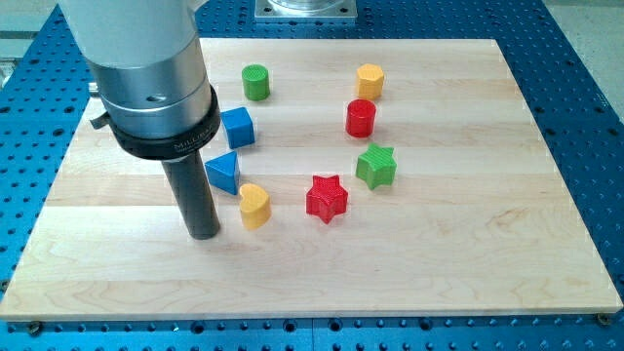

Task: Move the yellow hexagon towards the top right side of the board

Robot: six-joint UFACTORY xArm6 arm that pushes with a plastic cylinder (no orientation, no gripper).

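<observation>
The yellow hexagon [370,80] stands in the upper middle of the wooden board [468,234], just above the red cylinder [360,118]. My tip [203,234] rests on the board at the lower left, far from the hexagon. It is just left of the yellow heart [254,206] and below the blue triangle [223,172]. The rod and its grey housing hide part of the board's upper left.
A blue cube [237,127] sits beside the rod's housing. A green cylinder [255,82] stands at the upper middle left. A red star [327,198] and a green star [375,166] lie near the centre. Blue perforated table surrounds the board.
</observation>
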